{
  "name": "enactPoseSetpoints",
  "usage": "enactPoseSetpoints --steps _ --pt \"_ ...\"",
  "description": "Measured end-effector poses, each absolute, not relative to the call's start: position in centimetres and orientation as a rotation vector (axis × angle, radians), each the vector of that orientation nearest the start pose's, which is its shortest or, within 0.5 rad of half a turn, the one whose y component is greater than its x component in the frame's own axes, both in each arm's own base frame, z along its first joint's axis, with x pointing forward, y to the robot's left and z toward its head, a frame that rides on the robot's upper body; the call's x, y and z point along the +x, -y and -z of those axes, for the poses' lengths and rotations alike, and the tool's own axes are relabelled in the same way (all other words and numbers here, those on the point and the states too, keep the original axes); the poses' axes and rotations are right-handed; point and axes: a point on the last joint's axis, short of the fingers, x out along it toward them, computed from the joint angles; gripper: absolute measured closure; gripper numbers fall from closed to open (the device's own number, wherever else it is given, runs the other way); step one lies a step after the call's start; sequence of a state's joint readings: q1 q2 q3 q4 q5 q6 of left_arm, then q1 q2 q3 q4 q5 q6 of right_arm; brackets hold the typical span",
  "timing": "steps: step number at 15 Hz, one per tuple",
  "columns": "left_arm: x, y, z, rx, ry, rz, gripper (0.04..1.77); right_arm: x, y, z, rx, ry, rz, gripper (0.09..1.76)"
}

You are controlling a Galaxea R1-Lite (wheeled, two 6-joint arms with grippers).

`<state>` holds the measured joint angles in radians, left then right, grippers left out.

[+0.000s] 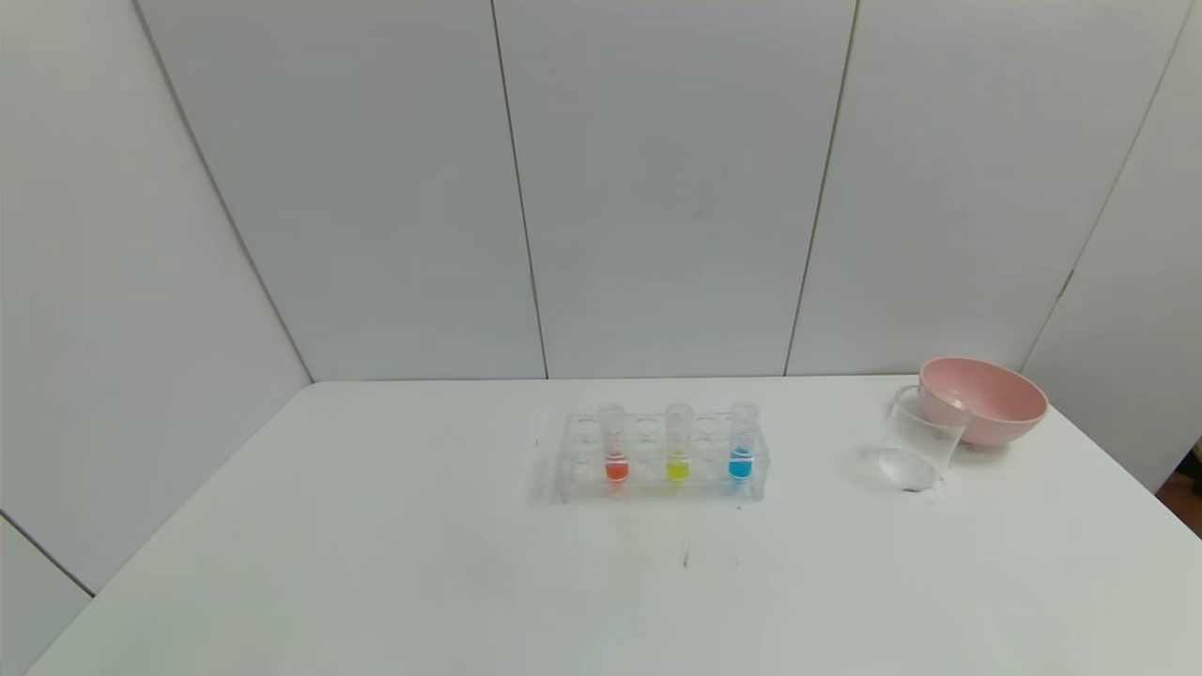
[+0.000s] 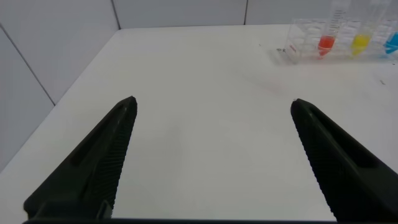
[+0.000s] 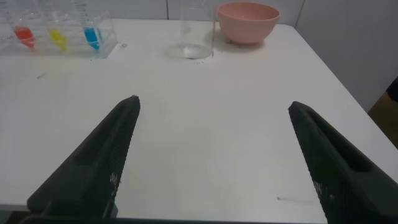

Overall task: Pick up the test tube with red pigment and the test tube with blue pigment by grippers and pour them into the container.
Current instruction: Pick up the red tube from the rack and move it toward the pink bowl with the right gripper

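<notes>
While both tubes stand in the rack (image 1: 657, 460) mid-table, red tube (image 1: 615, 446) and blue tube (image 1: 742, 443) await pickup; left tool (image 2: 211, 134) and right tool (image 3: 211, 134) gape near the front edge, beaker (image 1: 918, 451) toward the right edge.

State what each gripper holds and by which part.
Nothing is held. The left gripper and right gripper are both open above the bare table.

**Clear plastic, matt surfaces**

I see a smooth, matt white desk (image 1: 376, 563). The rack (image 1: 662, 457) and container (image 1: 916, 451) look clear and glossy. The bowl (image 1: 986, 402) is matt pink. My ribbed black fingers (image 2: 99, 162) look like plastic.
</notes>
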<state>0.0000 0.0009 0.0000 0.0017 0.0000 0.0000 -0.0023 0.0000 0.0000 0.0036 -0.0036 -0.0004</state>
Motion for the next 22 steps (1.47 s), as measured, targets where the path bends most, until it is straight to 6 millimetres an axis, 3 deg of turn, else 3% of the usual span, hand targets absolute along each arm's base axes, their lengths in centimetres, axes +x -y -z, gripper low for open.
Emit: enactPoseSetpoints --steps 17,22 --pt "-2.3 0.0 -7.5 0.0 -0.002 0.0 0.05 -2.3 0.0 -7.6 0.006 0.007 0.009 0.14" --pt "-2.3 0.0 -7.5 0.0 -0.002 0.0 0.05 -2.8 0.0 -11.9 0.013 0.081 -0.004 0.14"
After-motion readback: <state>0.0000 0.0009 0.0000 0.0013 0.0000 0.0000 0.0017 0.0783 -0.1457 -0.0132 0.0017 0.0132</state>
